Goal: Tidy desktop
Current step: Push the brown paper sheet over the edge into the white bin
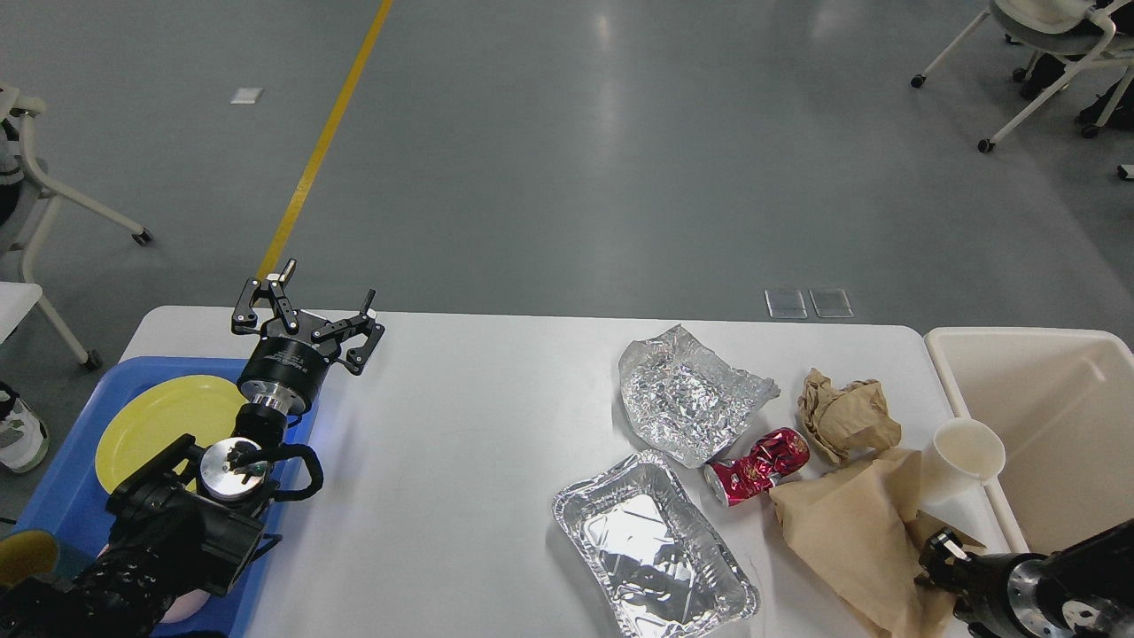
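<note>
Head view | left claw [326, 301] released above desktop [461, 425] | right claw [937, 548] unclear | no legible labels

Left arm [177, 523]: you see black, blocky housings, with a textured black sleeve at the near end.
Left wrist: a round polished silver cap sits beside a looping black cable.
Left gripper [323, 301]: you see a black cylindrical base with small white lettering, black linkage fingers with visible screws, and pale fingertip pads.
Right arm [1054, 589]: a black body with a silver ring joint.
Right gripper [941, 551]: small, dark, with a pale tip.
</note>
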